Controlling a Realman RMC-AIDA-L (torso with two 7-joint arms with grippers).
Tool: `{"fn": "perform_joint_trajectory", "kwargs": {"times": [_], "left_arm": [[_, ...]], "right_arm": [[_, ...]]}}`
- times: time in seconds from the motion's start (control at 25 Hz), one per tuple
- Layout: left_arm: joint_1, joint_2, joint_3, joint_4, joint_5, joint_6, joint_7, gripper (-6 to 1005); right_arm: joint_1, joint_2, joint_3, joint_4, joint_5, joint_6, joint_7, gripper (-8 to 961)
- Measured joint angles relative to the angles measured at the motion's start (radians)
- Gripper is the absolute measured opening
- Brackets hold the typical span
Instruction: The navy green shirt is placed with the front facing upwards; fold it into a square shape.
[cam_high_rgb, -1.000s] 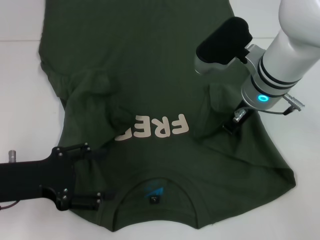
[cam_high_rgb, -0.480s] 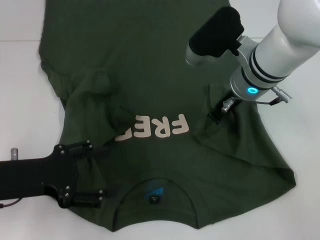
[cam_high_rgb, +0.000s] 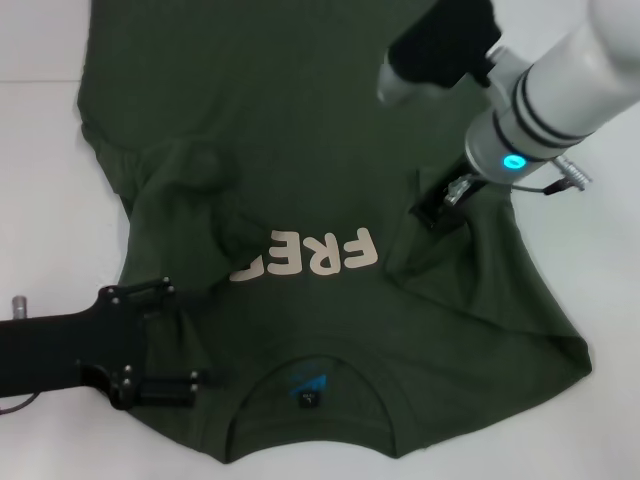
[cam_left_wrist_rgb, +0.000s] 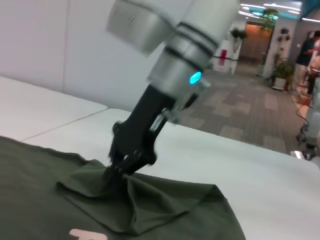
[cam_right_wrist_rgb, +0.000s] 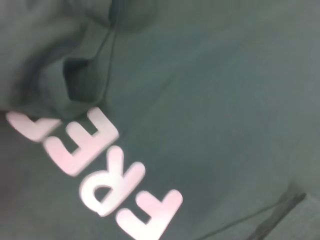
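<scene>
- The shirt (cam_high_rgb: 330, 180) lies spread across the tabletop (cam_high_rgb: 40, 200), collar at the near edge.
- The right gripper (cam_high_rgb: 437, 207) pinches its right sleeve fold.
- The left gripper (cam_high_rgb: 185, 335) sits open at the shoulder beside the collar.

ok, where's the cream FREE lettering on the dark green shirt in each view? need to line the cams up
Head view: cream FREE lettering sits centre, reading upside down, just left of the right pincer that pinches the dark olive-green cotton shirt.
Left wrist view: only a sliver of one letter at the bottom edge.
Right wrist view: large, lower left.
Shared landmark: the lettering itself.
</scene>
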Motion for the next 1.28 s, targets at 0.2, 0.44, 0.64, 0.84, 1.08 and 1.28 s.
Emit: {"fn": "perform_joint_trajectory", "kwargs": {"times": [0.2, 0.44, 0.64, 0.84, 1.08, 1.28], "left_arm": [[0.013, 0.001, -0.054, 0.01, 0.0, 0.013, -0.051, 894], [0.043, 0.002, -0.161, 0.022, -0.001, 0.053, -0.088, 894], [0.071, 0.009, -0.228, 0.024, 0.009, 0.052, -0.104, 893], [0.089, 0.014, -0.269, 0.033, 0.046, 0.039, -0.157, 893], [0.096, 0.013, -0.284, 0.046, 0.119, 0.002, -0.253, 893], [0.099, 0.011, -0.286, 0.047, 0.138, -0.049, -0.362, 893]], "right_arm": [[-0.127, 0.0, 0.029, -0.302, 0.006, -0.156, -0.004, 22], [-0.257, -0.003, 0.081, -0.481, 0.198, -0.326, -0.147, 25], [-0.338, -0.003, 0.181, -0.485, 0.402, -0.45, -0.401, 30], [-0.409, -0.003, 0.217, -0.483, 0.434, -0.486, -0.573, 90], [-0.465, -0.001, 0.269, -0.475, 0.475, -0.499, -0.718, 178], [-0.466, -0.003, 0.31, -0.474, 0.5, -0.528, -0.751, 303]]}}
